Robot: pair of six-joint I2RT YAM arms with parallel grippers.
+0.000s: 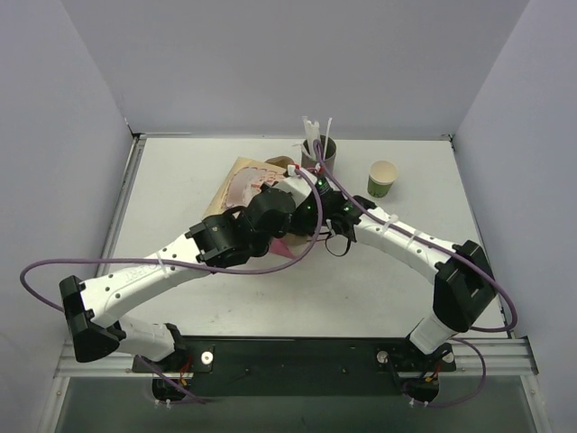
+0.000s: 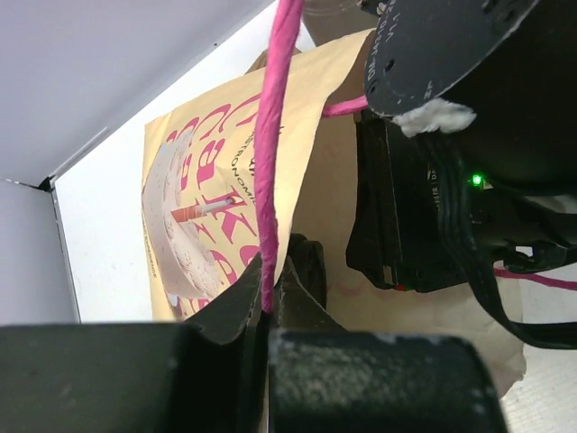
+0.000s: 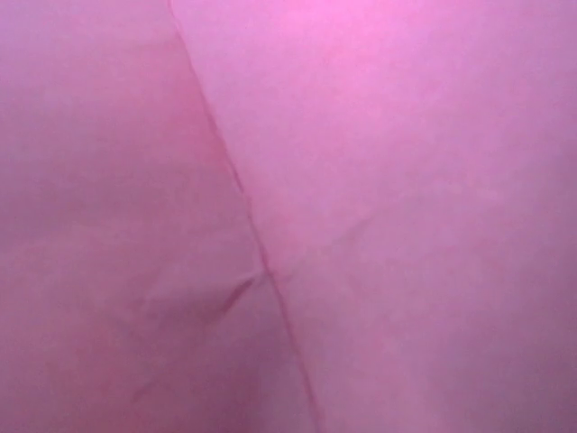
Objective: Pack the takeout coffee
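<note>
The left pincer (image 2: 270, 305) is seen closed, with the pink cord handle (image 2: 268, 162) of the paper bag (image 2: 194, 189) pinched between its fingers (image 2: 230, 316). That handle runs straight away from the tips. To the pincer's left the printed face of the bag is spread towards the white table (image 2: 99, 244), where bare room is found up to the pale wall (image 2: 108, 63). To its right hardly any room is given: the black body of the right arm (image 2: 487, 117) is set close against the brown paper, and a black cable (image 2: 469, 271) is draped beside it.

From above, both arms are seen crowded together at the bag, near the table's middle. Beyond the pincer and to its right a grey cylinder of straws (image 1: 318, 152) is stood near the far edge. Further right a green cup (image 1: 382, 179) with a cream inside is placed, well apart from the bag.

The right pincer is hidden at the bag. Only pink paper (image 3: 379, 180) with a crease (image 3: 261, 262) is shown by its camera, so its state cannot be told. Whether the green cup is the takeout coffee cannot be made out in any view.
</note>
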